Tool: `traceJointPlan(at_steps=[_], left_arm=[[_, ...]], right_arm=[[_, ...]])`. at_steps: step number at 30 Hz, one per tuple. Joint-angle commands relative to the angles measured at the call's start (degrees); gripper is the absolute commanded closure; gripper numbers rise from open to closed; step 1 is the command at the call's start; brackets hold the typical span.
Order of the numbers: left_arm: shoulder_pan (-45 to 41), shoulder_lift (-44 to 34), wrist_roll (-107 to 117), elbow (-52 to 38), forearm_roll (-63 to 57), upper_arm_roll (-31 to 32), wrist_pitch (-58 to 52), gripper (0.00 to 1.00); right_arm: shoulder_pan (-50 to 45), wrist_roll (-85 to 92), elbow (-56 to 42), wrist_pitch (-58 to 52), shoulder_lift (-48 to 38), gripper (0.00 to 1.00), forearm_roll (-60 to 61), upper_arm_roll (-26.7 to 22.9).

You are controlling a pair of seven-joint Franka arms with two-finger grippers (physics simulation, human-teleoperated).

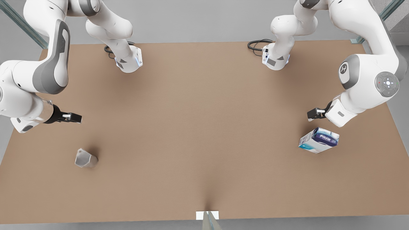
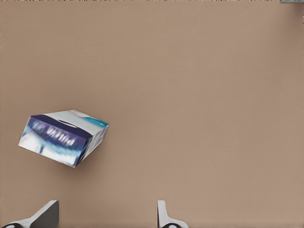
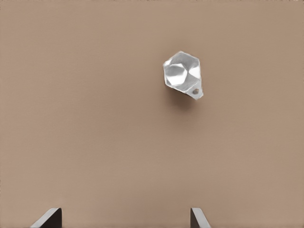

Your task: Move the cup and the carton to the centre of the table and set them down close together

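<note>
The cup (image 1: 85,158) stands on the table (image 1: 204,134) near the front view's left edge, well apart from the centre, and in the right wrist view (image 3: 183,74) its faceted mouth faces the camera, so it looks upright and free to be taken from above. The carton (image 1: 319,140) lies far across the table at the front view's right, standing upright, flat on its base as far as the renders let me judge, its dark lettered face (image 2: 56,137) turned up toward the left wrist camera. The 2 things sit at opposite ends because neither has been carried inward yet; the bare middle of the table between them is where both should end, close together.

Each arm is stationed over its own object. The right gripper (image 1: 75,118) hangs above the table just beyond the cup, touching nothing, and its fingertips (image 3: 47,218) stand wide apart with only tabletop between them. The left gripper (image 1: 314,113) hovers near the carton, also empty, with its fingertips (image 2: 164,216) spread wide. That spread suits an approach: each pair of jaws is ready to straddle its target. The upright carton probably calls for a grip across its narrower sides.
</note>
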State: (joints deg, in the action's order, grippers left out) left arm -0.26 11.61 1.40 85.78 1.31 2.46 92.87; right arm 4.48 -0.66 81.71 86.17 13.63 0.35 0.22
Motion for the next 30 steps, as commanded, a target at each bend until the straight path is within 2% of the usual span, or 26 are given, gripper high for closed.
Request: traceJointPlan(at_steps=[1,3,5,11,12,14,17,21,27,30], left_arm=[[0.0,0.0,0.01,0.0,0.0,-0.09,0.03,0.0],[0.0,0.0,0.01,0.0,0.09,-0.26,0.03,0.0],[0.0,-0.09,0.01,0.0,0.09,-0.26,-0.06,0.0],[0.09,0.35,-0.08,1.23,-1.31,-0.35,0.91,0.0],[0.0,0.52,-0.08,1.4,-1.31,-0.35,0.91,0.0],[0.0,0.26,-0.08,1.49,-1.31,-0.35,0.91,0.0],[0.0,-2.73,-0.08,6.07,-1.31,-0.35,3.55,0.0],[0.0,-2.38,0.01,6.06,-1.31,-0.35,3.81,0.0],[0.0,-1.94,-0.08,6.07,-1.31,-0.35,4.6,0.0],[0.08,-1.85,-0.08,6.24,-1.31,-0.35,4.69,0.0]], right_arm=[[0.01,0.05,-0.06,0.05,0.0,0.0,0.0,0.05],[0.01,0.05,0.03,0.22,0.08,0.0,0.0,0.05],[0.01,0.05,3.37,4.79,0.08,0.0,0.0,0.13],[0.09,1.45,21.12,29.74,0.08,0.0,-0.53,-0.48],[0.18,4.62,26.13,38.97,0.08,0.0,-0.44,-1.18],[0.09,10.07,28.33,47.42,0.7,0.0,0.18,-2.94],[-0.43,23.42,28.07,48.3,2.98,0.0,11.51,-5.49],[-0.61,41.17,27.8,47.86,5.27,0.0,21.27,-6.28],[-0.61,47.77,27.54,50.94,9.57,0.0,23.73,-6.37],[-1.66,47.34,25.26,50.15,11.68,0.0,19.42,-6.37]])
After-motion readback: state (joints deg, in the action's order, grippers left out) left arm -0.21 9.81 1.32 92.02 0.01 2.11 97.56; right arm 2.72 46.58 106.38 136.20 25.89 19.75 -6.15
